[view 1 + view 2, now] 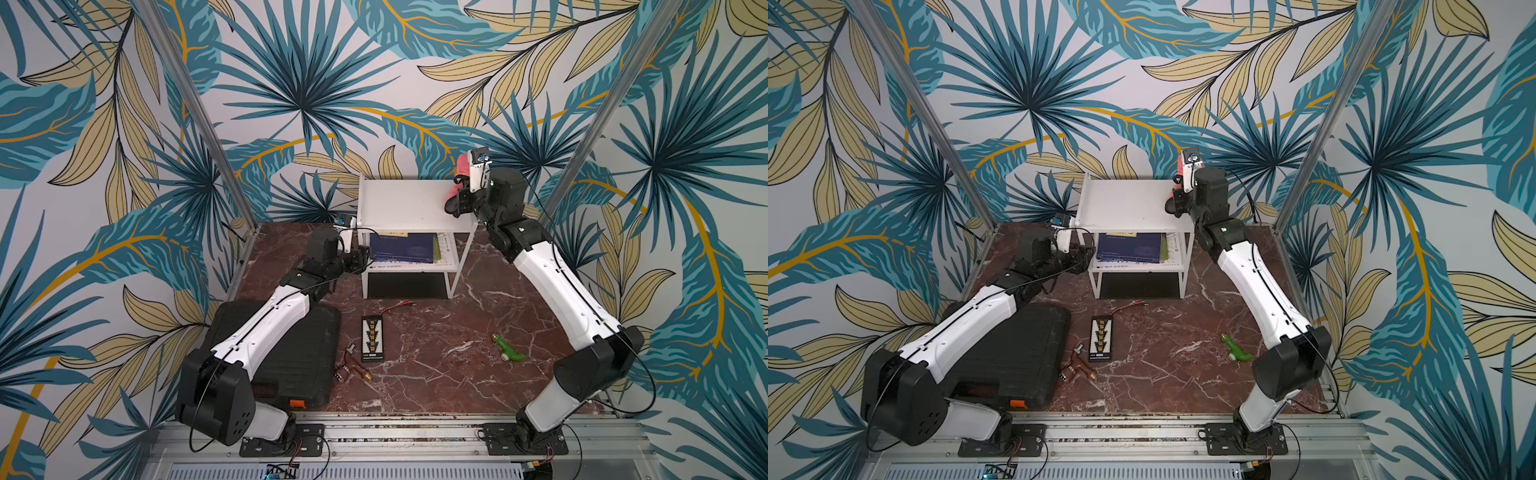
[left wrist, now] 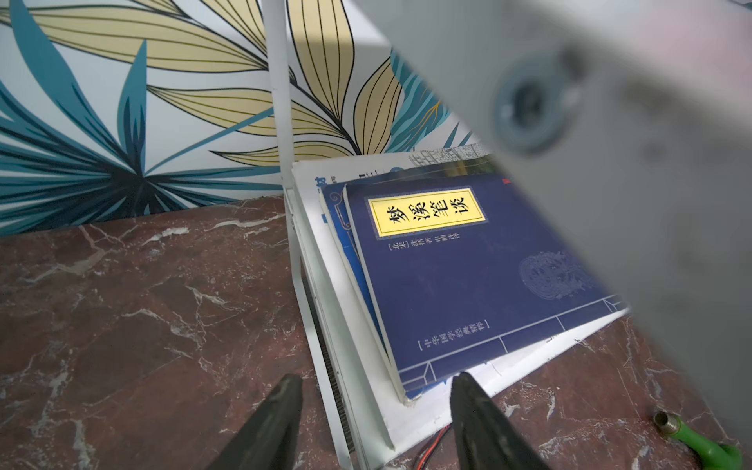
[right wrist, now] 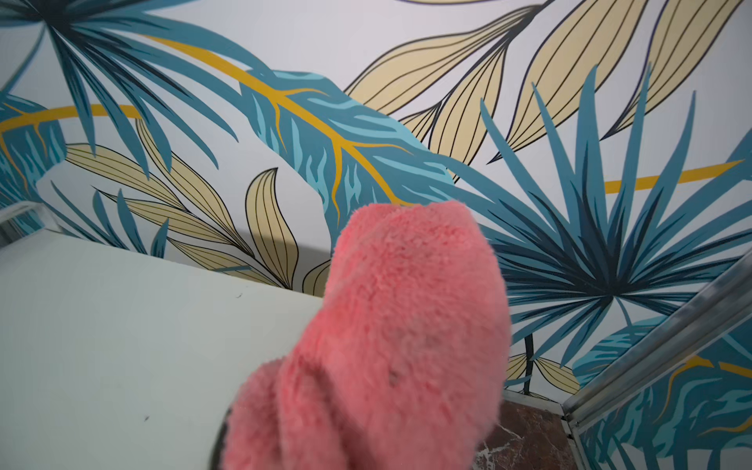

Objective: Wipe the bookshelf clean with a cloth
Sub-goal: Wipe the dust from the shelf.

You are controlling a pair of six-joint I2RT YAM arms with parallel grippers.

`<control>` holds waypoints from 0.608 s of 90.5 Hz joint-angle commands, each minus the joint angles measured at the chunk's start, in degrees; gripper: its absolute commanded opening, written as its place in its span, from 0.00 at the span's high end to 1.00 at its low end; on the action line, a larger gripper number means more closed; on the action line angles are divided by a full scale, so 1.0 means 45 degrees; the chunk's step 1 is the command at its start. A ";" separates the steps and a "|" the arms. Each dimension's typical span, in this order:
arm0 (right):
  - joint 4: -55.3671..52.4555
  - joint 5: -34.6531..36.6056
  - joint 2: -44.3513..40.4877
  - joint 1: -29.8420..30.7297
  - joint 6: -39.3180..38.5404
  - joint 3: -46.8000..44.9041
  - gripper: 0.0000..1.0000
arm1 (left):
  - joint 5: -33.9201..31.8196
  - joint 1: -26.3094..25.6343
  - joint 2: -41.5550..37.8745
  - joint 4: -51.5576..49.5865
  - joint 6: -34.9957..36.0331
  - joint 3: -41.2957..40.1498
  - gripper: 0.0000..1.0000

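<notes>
Cloth [image 3: 407, 346] over hidden right tool [image 1: 454, 198]

Both top views look steeply down on the whole desk [image 1: 436, 332]. Wrist views sit just behind the left end effector [image 2: 376, 382] and right end effector [image 1: 454, 199], facing ahead; all share the bookshelf [image 1: 407, 203].

A robot lab's test cell: two robot arms [image 1: 266, 328] bolted to an aluminium rail [image 1: 415, 424], metal posts [image 1: 197, 112] framing leaf-print walls [image 1: 291, 83] (palm fronds everywhere), and a marble-look tabletop [image 1: 436, 365].

blurred bookshelf [image 2: 610, 203] up close; cloth [image 3: 407, 325] and green toy [image 2: 708, 447] partly out of frame
</notes>
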 commanded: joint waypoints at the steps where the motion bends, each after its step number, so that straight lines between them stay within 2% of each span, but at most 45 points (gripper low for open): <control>1: -0.1831 0.0655 -0.0132 -0.0010 -0.0323 0.0151 1.00 | 0.0424 0.0080 -0.0125 0.0368 0.0354 0.0504 0.39; 10: -0.1006 0.0393 -0.1662 -0.0087 -0.0216 -0.1935 1.00 | 0.0243 0.0081 -0.0225 0.0153 0.0474 0.0397 0.39; 20: -0.0616 -0.0552 -0.2879 -0.0188 0.0260 -0.3222 1.00 | 0.0100 0.0091 -0.0313 -0.0155 0.0575 0.0313 0.39; 25: -0.0329 -0.1057 -0.2791 -0.0221 0.0486 -0.3254 1.00 | 0.0113 0.0091 -0.0408 -0.0169 0.0596 0.0228 0.39; 34: -0.0453 -0.1701 -0.1740 -0.0261 0.0754 -0.2073 1.00 | 0.0015 0.0097 -0.0676 0.0015 0.0524 -0.0004 0.38; 39: -0.0525 -0.2624 -0.1620 -0.0254 0.1046 -0.1620 1.00 | -0.0014 0.0092 -0.0896 0.0014 0.0448 -0.0113 0.37; 46: 0.0711 -0.3751 -0.2616 -0.0248 0.1658 -0.2421 1.00 | -0.0055 0.0091 -0.1372 -0.0106 0.0266 -0.0364 0.35; 55: 0.2175 -0.4801 -0.4963 -0.0243 0.2444 -0.4861 1.00 | -0.0335 0.0091 -0.2373 0.0188 -0.0163 -0.1115 0.32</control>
